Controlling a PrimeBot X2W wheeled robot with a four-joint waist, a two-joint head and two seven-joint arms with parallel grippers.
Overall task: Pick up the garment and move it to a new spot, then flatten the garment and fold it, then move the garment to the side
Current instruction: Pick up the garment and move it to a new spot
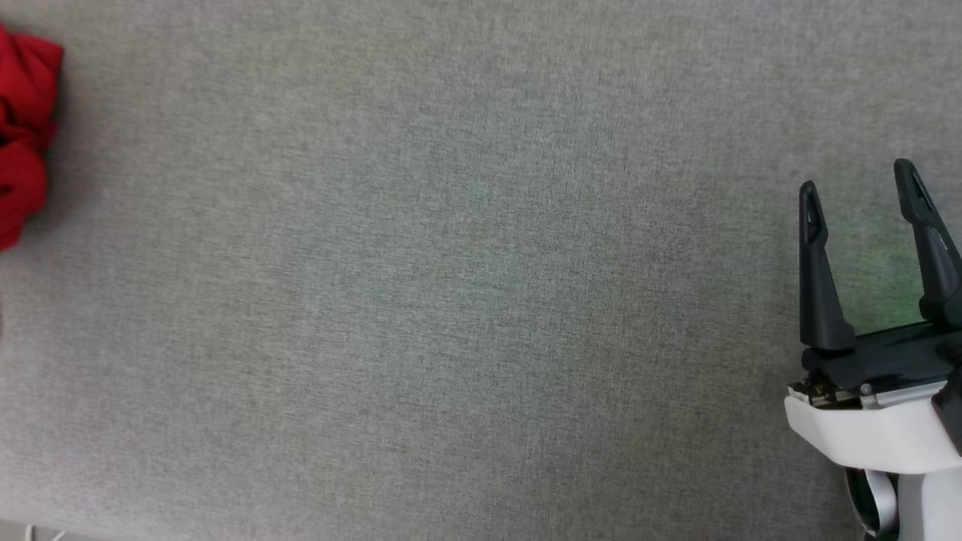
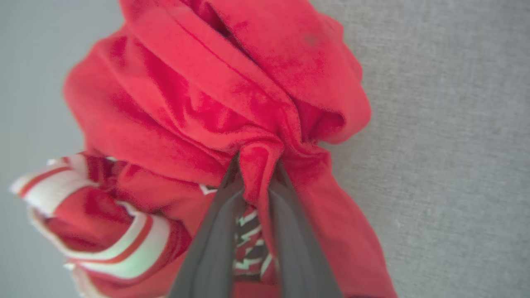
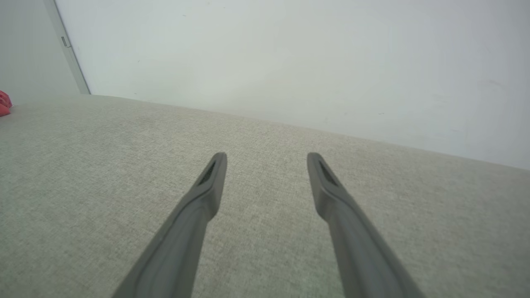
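Bench (image 1: 481,300) topped with light grey woven cloth: fine flecked weave, flat, no creases. Light soft and even, no hard shadows. Faint green tinge (image 1: 894,278) on cloth toward right side. Near edge of bench cuts across bottom-left corner of head view, thin paler strip (image 1: 22,535) beyond it. Far edge of bench meets plain off-white wall (image 3: 290,62), smooth, few tiny marks. At wall's left end, narrow grey upright strip (image 3: 71,58), slanted in right wrist view. Duller grey panel (image 3: 25,49) past it.
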